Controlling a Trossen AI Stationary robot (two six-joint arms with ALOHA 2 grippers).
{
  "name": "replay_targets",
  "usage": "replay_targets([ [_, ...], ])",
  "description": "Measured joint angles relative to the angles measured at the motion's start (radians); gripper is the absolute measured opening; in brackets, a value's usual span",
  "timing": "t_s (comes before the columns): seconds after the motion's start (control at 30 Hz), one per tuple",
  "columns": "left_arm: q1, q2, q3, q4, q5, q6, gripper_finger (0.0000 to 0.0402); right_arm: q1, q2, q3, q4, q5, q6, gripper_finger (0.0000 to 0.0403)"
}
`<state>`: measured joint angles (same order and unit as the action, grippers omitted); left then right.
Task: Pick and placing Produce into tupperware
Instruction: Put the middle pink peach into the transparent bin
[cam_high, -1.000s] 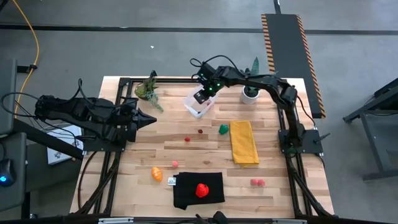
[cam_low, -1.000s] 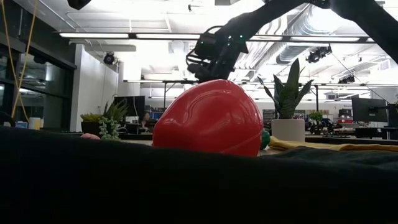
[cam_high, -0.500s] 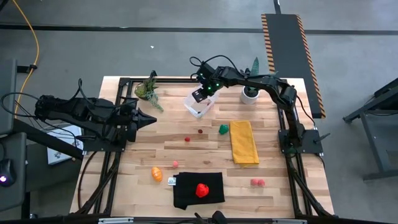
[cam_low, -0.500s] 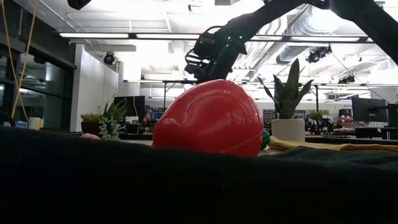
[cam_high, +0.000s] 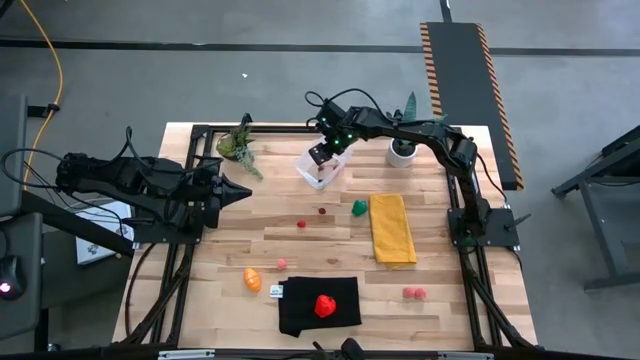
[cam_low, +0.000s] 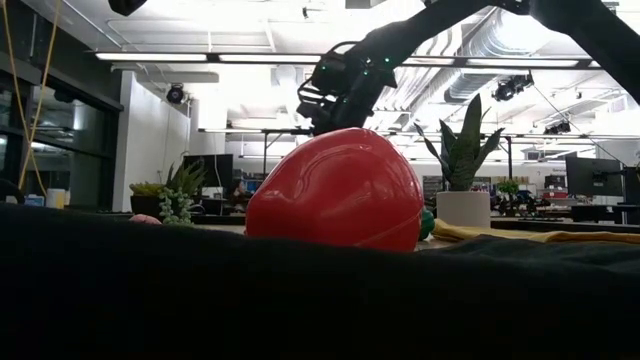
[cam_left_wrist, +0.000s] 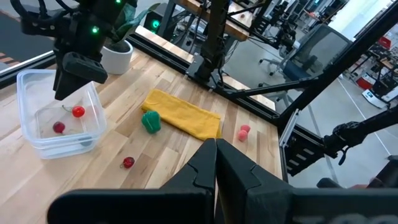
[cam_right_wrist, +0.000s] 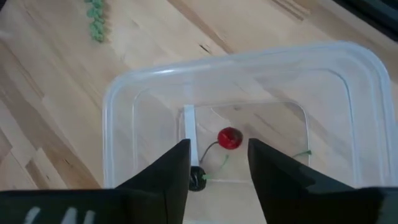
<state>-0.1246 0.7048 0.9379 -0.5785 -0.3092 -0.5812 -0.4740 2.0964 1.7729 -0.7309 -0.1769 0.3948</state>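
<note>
2 arms are at the counter (cam_high: 300, 250); only the right one is working. The right hand (cam_high: 325, 152) hangs directly over the tupperware (cam_high: 321, 168) at the far middle of the counter. In the right wrist view its fingers (cam_right_wrist: 171, 171) stand spread apart with nothing between them, and a small red berry (cam_right_wrist: 229, 138) lies free on the tub floor below the gap. The left wrist view shows 2 red berries in the tub (cam_left_wrist: 68, 111). The left hand (cam_high: 240, 190) waits at the counter's left side, its fingers pressed together and empty.

Key relation for the next move: the remaining produce lies on the near side of the tub, away from the right hand's present position.
- The dark red berry (cam_high: 322, 210) and the green piece (cam_high: 358, 208) are the closest, just on the near side of the tub, beside the yellow cloth (cam_high: 392, 228).
- The small red piece (cam_high: 301, 224) lies a little farther toward the near edge.
- The orange piece (cam_high: 252, 279) and the strawberry (cam_high: 324, 305) on the black cloth (cam_high: 318, 305) lie near the front edge.
- The pink pieces (cam_high: 412, 293) sit at the front right.

The right arm is judged nearer to the dark red berry and the green piece; the orange piece lies closer to the left arm.

Difference from 1 second earlier: the right hand hovers at the same spot over the tub, but its fingers have parted wider, which reads as a release of the berry into the tub. No produce on the counter has shifted.
</note>
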Motion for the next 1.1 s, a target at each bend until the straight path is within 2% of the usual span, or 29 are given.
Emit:
replay_targets([
  [0.1, 0.0, 0.0, 0.0, 0.0, 0.0, 0.0, 0.0001, -0.002, -0.004, 0.0, 0.012, -0.012, -0.014, 0.0151],
  [0.27, 0.0, 0.0, 0.0, 0.001, 0.0, 0.006, 0.0001, 0.004, -0.037, 0.034, 0.023, -0.109, -0.041, 0.0149],
  [0.53, 0.0, 0.0, 0.0, 0.001, 0.003, 0.034, 0.0001, 0.106, -0.118, 0.129, -0.108, -0.115, -0.156, 0.0149],
  [0.87, 0.0, 0.0, 0.0, -0.001, 0.053, 0.103, 0.0001, 0.295, -0.157, 0.123, -0.357, 0.078, -0.182, 0.0149],
  [1.1, 0.0, 0.0, 0.0, -0.02, 0.084, 0.142, 0.0001, 0.402, -0.19, -0.002, -0.409, 0.171, -0.046, 0.0149],
])
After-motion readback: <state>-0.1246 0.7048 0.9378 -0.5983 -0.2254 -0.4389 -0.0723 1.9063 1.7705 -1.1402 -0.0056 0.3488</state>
